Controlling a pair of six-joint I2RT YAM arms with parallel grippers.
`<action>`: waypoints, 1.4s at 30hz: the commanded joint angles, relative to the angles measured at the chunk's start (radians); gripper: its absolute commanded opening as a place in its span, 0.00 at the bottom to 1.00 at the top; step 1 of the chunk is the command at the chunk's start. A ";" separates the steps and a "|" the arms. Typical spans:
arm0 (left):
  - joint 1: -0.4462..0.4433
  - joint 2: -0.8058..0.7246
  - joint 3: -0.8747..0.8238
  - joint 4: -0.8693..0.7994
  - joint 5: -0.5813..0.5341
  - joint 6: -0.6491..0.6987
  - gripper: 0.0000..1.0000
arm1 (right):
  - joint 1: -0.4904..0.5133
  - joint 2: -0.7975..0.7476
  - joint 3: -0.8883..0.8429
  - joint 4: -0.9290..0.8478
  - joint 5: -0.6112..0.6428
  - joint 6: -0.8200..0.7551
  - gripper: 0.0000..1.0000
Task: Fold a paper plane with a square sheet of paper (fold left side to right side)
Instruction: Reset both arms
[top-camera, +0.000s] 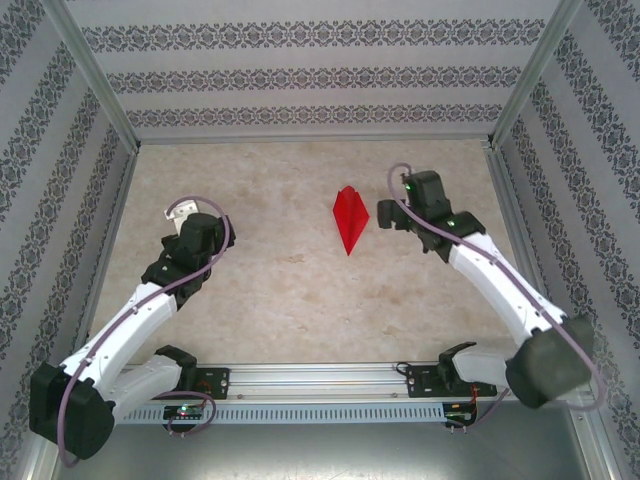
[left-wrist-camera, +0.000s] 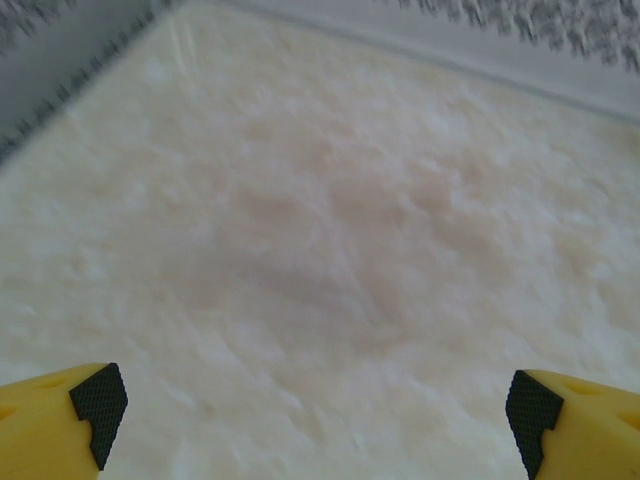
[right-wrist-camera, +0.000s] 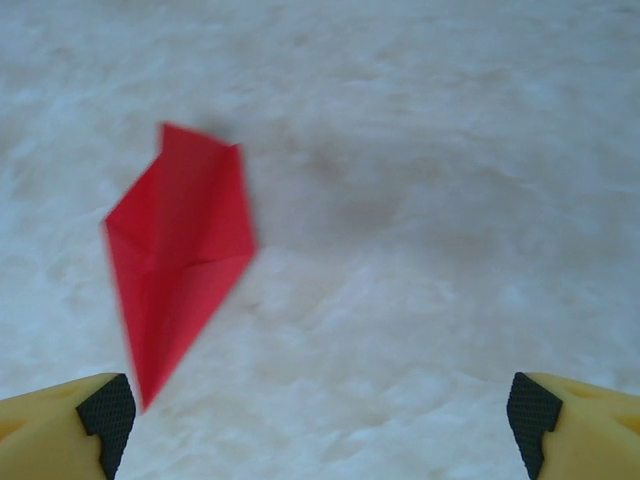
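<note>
My right fingers (right-wrist-camera: 108, 410) stand spread wide with nothing between them, and my left fingers (left-wrist-camera: 98, 400) are just as wide and bare over the pale worktop (top-camera: 280, 290), well off to the left.

The paper plane (right-wrist-camera: 180, 260) lies on the worktop a little right of centre and toward the far side, just left of my right fingers and apart from them. Its broad end is far and its long sharp tip points near.

I judge it almost weightless: thin red paper, limp in the single layers and somewhat stiffer where the creases stack. It should slide on this smooth surface at the slightest push, and a hard squeeze would crumple it or spoil the creases. The tip looks the weakest part, so I would leave it alone.

For bringing the left side over to the right, I would take the left edge near the broad middle, where a facet seems to stand slightly proud. There one finger could slip under for a light pinch, while my other fingers press the centre line so that it cannot skate away.
</note>
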 joint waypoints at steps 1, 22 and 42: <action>0.019 -0.005 -0.091 0.263 -0.171 0.197 1.00 | -0.089 -0.050 -0.143 0.238 0.034 -0.025 0.98; 0.184 0.466 -0.328 1.114 0.198 0.548 1.00 | -0.300 0.290 -0.612 1.339 -0.162 -0.208 0.98; 0.343 0.583 -0.272 1.092 0.466 0.459 1.00 | -0.311 0.285 -0.608 1.317 -0.183 -0.204 0.98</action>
